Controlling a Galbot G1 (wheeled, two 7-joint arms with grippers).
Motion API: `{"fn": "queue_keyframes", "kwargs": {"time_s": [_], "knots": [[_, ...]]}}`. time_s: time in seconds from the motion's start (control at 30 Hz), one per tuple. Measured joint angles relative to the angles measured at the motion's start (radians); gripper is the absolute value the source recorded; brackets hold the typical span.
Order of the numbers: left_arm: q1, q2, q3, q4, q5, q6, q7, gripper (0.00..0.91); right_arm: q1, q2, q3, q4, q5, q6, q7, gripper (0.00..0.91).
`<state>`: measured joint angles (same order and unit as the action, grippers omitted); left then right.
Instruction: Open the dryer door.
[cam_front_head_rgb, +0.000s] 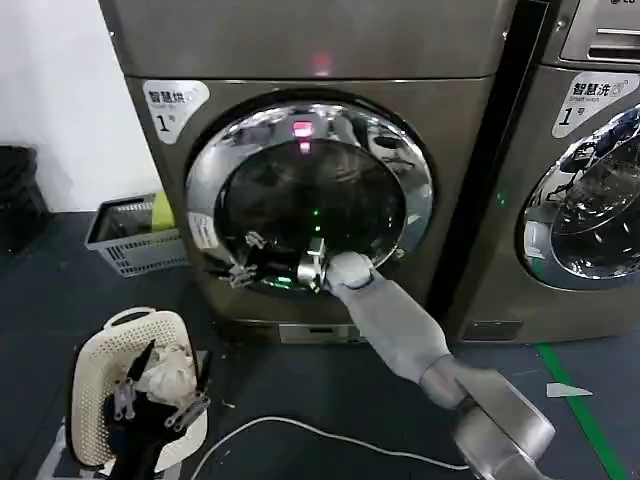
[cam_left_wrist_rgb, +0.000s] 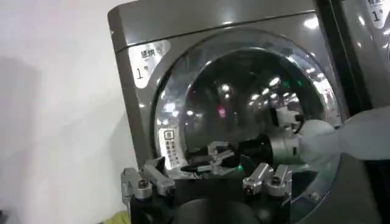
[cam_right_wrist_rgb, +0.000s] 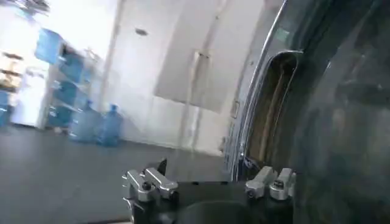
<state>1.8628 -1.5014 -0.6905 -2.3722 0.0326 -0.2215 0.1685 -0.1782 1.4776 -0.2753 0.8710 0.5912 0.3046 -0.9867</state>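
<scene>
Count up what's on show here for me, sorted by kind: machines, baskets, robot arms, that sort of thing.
Front-loading machines: 2, the one with the dryer door and a second machine beside it.
Baskets on the floor: 2, a grey basket and a white basket.
Robot grippers: 2, the right gripper at the door's lower left rim, the left gripper low over the white basket.
White cable: 1.
Total: 7.

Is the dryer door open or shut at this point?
Shut, as far as shown: the dryer door lies flush in the machine's front, with the right gripper at its lower left rim.
</scene>
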Motion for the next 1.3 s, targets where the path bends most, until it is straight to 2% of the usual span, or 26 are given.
{"fn": "queue_keyframes", "kwargs": {"time_s": [0.2,0.37,0.8,1.1,1.3], "knots": [[-0.011,0.007,-0.013,0.014,-0.012,0.009,0.001,0.907,-0.031,-0.053,-0.018,0.088,0.05,-0.003,-0.054,0.907],[-0.026,0.029,-0.039,0.034,-0.033,0.028,0.005,0.907,-0.07,-0.107,-0.038,0.203,0.109,-0.039,-0.083,0.907],[-0.036,0.07,-0.111,0.051,-0.091,0.073,0.013,0.907,-0.157,-0.239,-0.046,0.444,0.155,-0.072,-0.154,0.907],[-0.057,0.109,-0.202,0.075,-0.163,0.102,0.017,0.907,-0.204,-0.351,-0.012,0.579,0.232,-0.089,-0.253,0.907],[-0.088,0.117,-0.22,0.096,-0.169,0.121,0.018,0.907,-0.253,-0.422,0.03,0.666,0.235,-0.108,-0.313,0.907]]}}
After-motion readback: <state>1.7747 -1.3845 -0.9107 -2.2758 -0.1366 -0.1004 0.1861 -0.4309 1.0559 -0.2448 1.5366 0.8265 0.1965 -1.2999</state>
